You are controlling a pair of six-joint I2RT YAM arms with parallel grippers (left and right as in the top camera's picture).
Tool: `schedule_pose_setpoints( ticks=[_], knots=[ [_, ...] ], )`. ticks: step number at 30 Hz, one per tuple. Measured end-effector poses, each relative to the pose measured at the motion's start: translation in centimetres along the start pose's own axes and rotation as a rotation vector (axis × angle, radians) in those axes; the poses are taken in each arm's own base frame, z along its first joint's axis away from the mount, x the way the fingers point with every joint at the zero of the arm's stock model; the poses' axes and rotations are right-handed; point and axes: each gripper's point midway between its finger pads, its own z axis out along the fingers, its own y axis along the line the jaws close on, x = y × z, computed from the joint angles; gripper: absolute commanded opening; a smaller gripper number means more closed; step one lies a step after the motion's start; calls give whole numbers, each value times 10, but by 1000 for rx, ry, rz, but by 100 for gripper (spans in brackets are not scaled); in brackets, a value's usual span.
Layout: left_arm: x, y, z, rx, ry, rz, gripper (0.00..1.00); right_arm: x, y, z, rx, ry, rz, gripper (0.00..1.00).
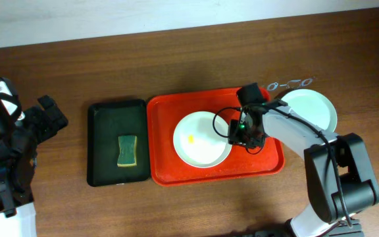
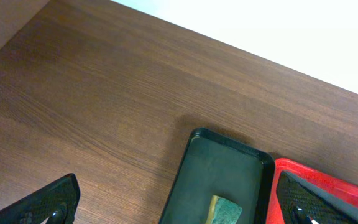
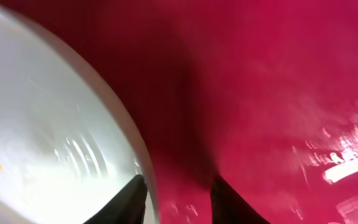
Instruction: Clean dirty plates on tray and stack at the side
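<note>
My right gripper [image 3: 178, 202] has its fingers apart, astride the right rim of the yellow-smeared round white plate [image 1: 201, 139], which lies on the bright red rectangular plastic tray [image 1: 162, 110]. I judge it's placed so to pinch that rim.

Brown wooden table [image 1: 176, 62], white surface [image 2: 260, 25] beyond

Table [image 1: 77, 59] matt wood grain; tray [image 1: 162, 131] glossy red plastic; plate [image 1: 206, 148] glossy white.

Nothing readable anywhere, folks: no label, brand or number. The small glinting object [image 1: 290, 83] at one o'clock of the tray [image 1: 162, 145] is too blurry, perhaps unmarked.
</note>
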Motion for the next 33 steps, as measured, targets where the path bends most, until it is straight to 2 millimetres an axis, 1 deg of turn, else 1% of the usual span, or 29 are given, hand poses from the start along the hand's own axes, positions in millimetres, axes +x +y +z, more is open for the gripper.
schedule_pose_setpoints(
  ticks=[3,8,10,12,16,17,18,19,20,22,23,24,28,33],
  knots=[
    [0,0,0,0,0,0,99,-3,7,2,-15,-22,-19,27],
    [0,0,0,0,0,0,99,-3,7,3,-17,-25,-19,27],
    [0,0,0,0,0,0,99,-5,8,3,-21,-33,-21,18],
    [0,0,0,0,0,0,99,-6,8,4,-24,-38,-21,12],
    [0,0,0,0,0,0,99,-5,8,4,-24,-37,-19,13],
    [0,0,0,0,0,0,99,-5,8,4,-24,-37,-20,21],
    [0,0,0,0,0,0,99,-5,8,4,-24,-37,-19,21],
    [0,0,0,0,0,0,99,-5,9,4,-28,-36,-18,13],
    [0,0,0,0,0,0,99,-5,10,4,-29,-36,-20,8],
    [0,0,0,0,0,0,99,-3,9,4,-25,-30,-27,10],
    [0,0,0,0,0,0,99,-1,8,4,-23,-20,-25,14],
    [0,0,0,0,0,0,99,0,6,2,-20,-17,-22,15],
    [0,0,0,0,0,0,99,-1,7,-5,-25,-33,-33,15],
    [0,0,0,0,0,0,99,0,6,-6,-22,-29,-43,14]
  ],
)
